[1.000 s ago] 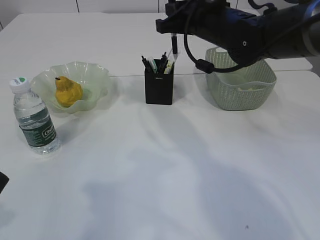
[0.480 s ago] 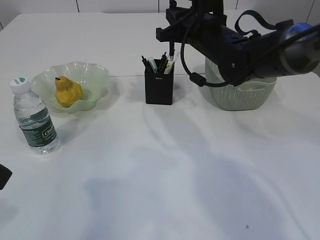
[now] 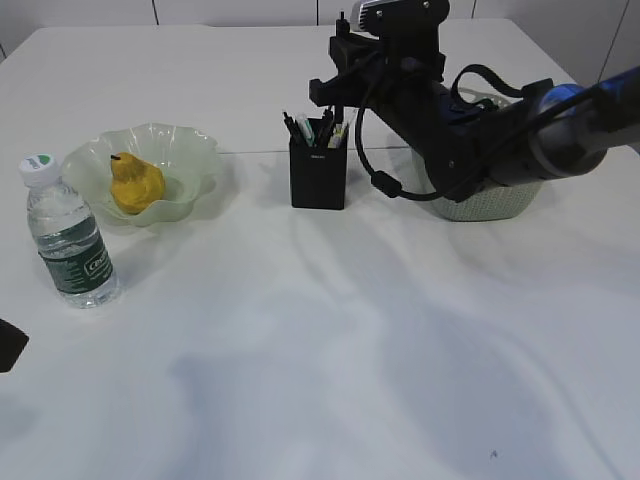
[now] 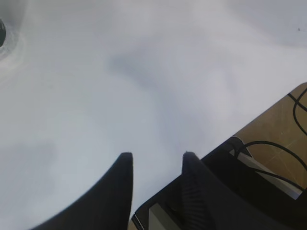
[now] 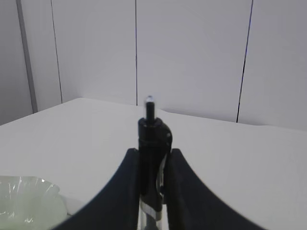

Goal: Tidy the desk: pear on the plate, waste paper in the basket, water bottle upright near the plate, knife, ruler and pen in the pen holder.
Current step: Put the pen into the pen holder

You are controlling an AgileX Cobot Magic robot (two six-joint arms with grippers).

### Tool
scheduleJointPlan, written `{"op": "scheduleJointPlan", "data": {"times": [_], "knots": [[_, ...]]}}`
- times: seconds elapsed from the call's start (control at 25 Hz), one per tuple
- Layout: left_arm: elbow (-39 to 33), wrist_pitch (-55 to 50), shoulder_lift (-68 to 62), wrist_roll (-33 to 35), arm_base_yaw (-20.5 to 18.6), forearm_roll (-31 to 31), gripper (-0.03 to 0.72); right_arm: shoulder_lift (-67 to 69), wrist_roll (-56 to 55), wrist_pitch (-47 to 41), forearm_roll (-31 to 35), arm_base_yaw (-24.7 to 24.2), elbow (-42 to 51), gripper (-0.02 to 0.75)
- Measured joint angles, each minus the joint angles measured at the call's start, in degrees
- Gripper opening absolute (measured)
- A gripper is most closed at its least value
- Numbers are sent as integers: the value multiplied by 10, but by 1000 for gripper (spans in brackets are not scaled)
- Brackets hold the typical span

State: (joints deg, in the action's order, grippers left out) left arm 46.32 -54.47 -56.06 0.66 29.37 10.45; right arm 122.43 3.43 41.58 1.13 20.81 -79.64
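In the exterior view the right gripper [image 3: 340, 95] hung directly above the black pen holder [image 3: 319, 176], which stood near the middle of the tabletop's [image 3: 330, 350] far half, but its jaws were too small there to judge. The right wrist view resolved this: the jaws were closed on a black pen [image 5: 152, 139], held upright with its tip pointing down. The pear [image 3: 135, 183] lay in the green plate [image 3: 190, 150] toward the left edge, with the water bottle [image 3: 68, 240] upright just in front of the plate. The basket [image 3: 500, 200] sat behind the right arm toward the right edge, its contents hidden. The left gripper [image 4: 154, 160] appeared clearly only in the left wrist view, jaws partly apart and holding nothing, over the near edge of the tabletop.
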Motion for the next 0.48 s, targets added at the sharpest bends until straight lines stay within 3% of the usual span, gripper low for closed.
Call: {"op": "scheduleJointPlan", "data": {"times": [0.48], "knots": [[0, 18, 0, 0, 0, 0, 239, 44, -1, 44, 0, 0, 0, 110]]}}
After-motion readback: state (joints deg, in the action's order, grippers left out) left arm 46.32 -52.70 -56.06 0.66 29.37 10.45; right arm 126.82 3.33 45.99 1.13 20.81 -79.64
